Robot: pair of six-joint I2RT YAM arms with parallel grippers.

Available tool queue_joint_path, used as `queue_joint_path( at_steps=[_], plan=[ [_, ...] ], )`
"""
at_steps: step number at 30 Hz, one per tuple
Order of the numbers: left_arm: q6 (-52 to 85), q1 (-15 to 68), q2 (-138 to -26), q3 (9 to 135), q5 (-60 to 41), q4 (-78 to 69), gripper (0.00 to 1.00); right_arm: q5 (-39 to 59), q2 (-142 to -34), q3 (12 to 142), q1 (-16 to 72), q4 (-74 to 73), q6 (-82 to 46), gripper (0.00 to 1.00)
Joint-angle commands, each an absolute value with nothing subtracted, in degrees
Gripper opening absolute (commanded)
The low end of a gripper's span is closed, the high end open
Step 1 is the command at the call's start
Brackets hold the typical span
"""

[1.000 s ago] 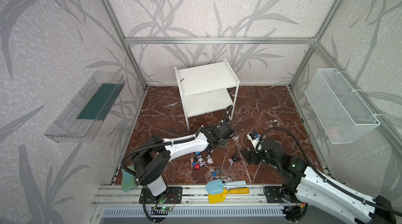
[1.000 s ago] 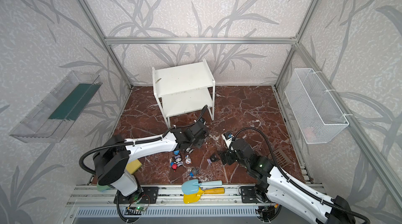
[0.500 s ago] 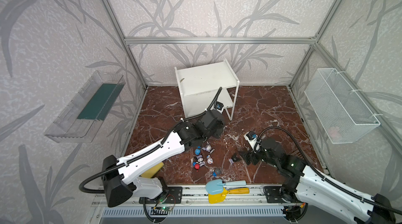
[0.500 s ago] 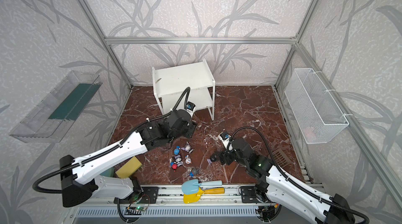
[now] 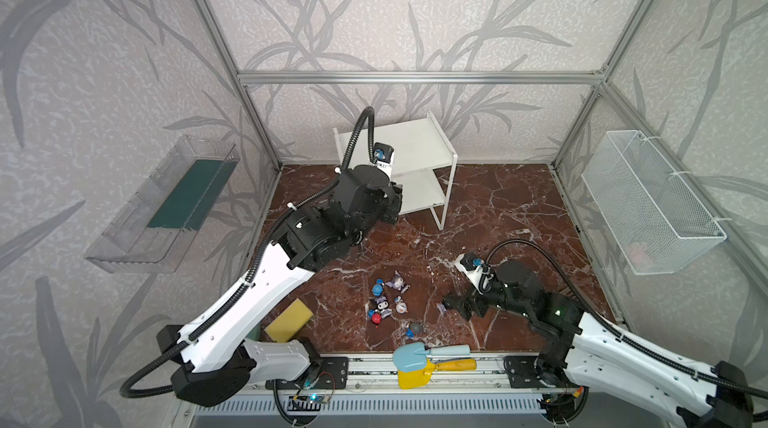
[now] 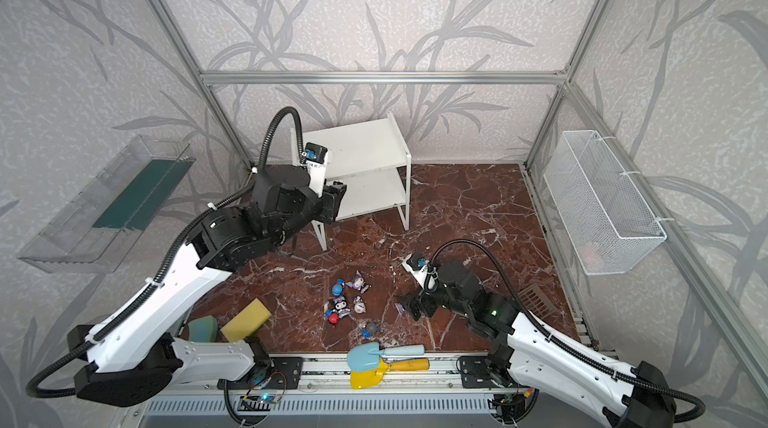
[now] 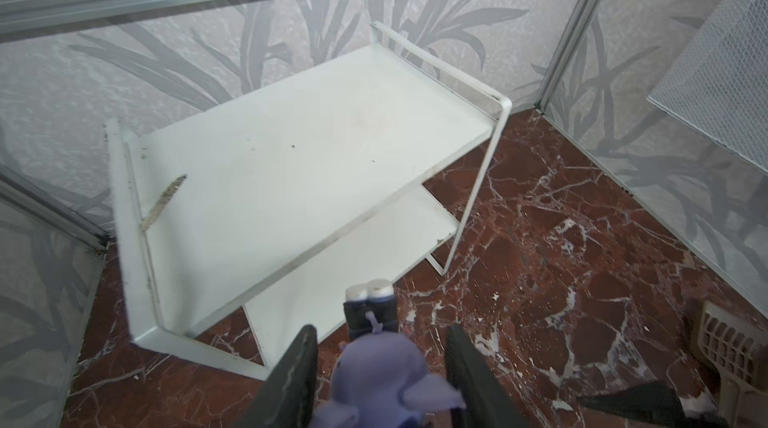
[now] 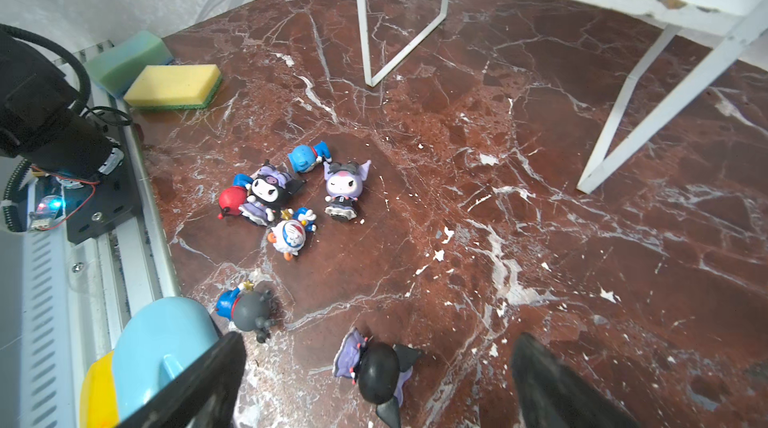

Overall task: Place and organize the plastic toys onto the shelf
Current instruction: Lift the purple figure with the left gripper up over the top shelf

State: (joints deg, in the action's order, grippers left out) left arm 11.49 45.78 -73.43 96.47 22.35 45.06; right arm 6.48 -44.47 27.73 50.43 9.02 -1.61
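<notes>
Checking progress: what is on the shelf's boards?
Nothing lies on the top board. The lower board's visible front is bare; its rear is hidden under the top one. The left gripper holds a purple toy short of the shelf.

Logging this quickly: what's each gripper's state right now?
Left gripper: shut on a purple figurine.
Right gripper: open, holding nothing; a black-headed figurine lies by its jaws.

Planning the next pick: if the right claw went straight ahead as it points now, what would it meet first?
Probably the small black-headed plastic figurine in a purple dress, lying on the marble floor just ahead of the open right claw; depth is unclear.
</notes>
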Motion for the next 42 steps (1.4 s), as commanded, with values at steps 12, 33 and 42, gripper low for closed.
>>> queue_joint_path(
  at_steps=[12,33,42],
  plan=[
    [12.5,33.1,-84.7,110.2,21.6,49.3,0.46,5.2,-46.1,30.5,53.7,8.3,-1.2,0.99],
    [16.1,25.1,-92.5,114.5,15.7,50.7,0.48,5.1,-48.9,30.3,53.9,7.2,-1.5,0.99],
    [17.7,25.1,-91.1,113.3,15.8,51.9,0.48,5.6,-49.5,30.5,54.0,6.8,-1.5,0.99]
  ],
)
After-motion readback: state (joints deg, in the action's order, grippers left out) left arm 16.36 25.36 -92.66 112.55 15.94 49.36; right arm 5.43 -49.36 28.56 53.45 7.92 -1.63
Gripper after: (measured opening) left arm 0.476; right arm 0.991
